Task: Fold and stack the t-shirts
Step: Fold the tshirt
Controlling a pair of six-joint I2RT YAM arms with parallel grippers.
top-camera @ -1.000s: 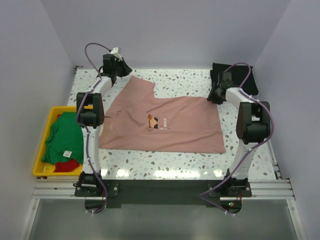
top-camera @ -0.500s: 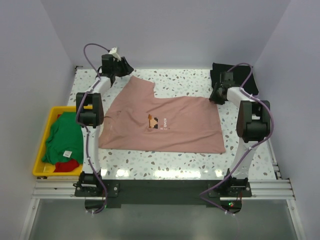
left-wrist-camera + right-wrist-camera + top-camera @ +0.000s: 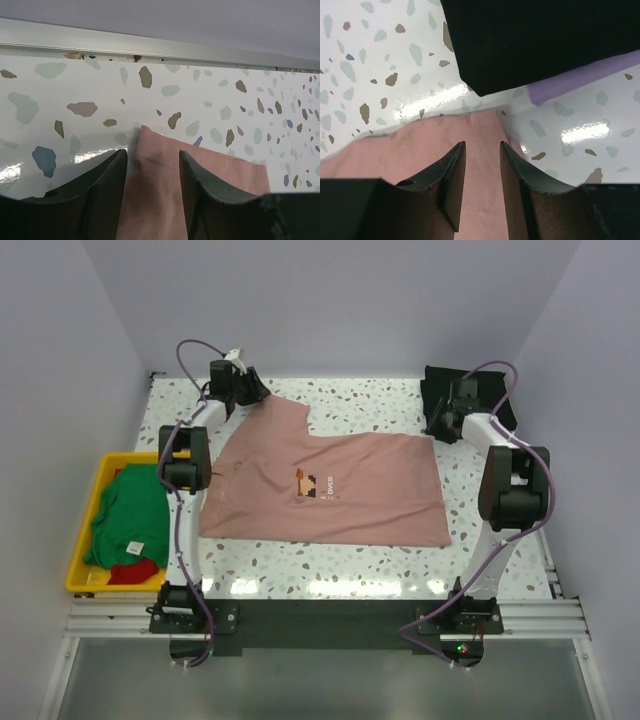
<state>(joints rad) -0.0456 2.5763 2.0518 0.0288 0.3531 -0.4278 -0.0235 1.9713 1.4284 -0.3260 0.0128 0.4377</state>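
A pink t-shirt [image 3: 320, 485] lies spread flat on the table with a small print at its middle. My left gripper [image 3: 264, 394] is at the shirt's far left corner. In the left wrist view it [image 3: 152, 160] stands open, its fingers on either side of the pink corner [image 3: 220, 167]. My right gripper [image 3: 436, 432] is at the far right corner. It [image 3: 482, 145] is open too, and the pink hem [image 3: 395, 150] runs between its fingers. Neither pair of jaws is closed on the cloth.
A folded black shirt [image 3: 470, 390] lies at the far right, on top of a purple one [image 3: 580, 80], just beyond the right gripper. A yellow bin [image 3: 85, 540] at the left edge holds green shirts [image 3: 125, 515] and a red one [image 3: 135, 572]. An aluminium rail [image 3: 150, 47] borders the back.
The left gripper has come down toward the table. The right gripper has moved back and to the right, and the shirt's far right corner still lies where it was.
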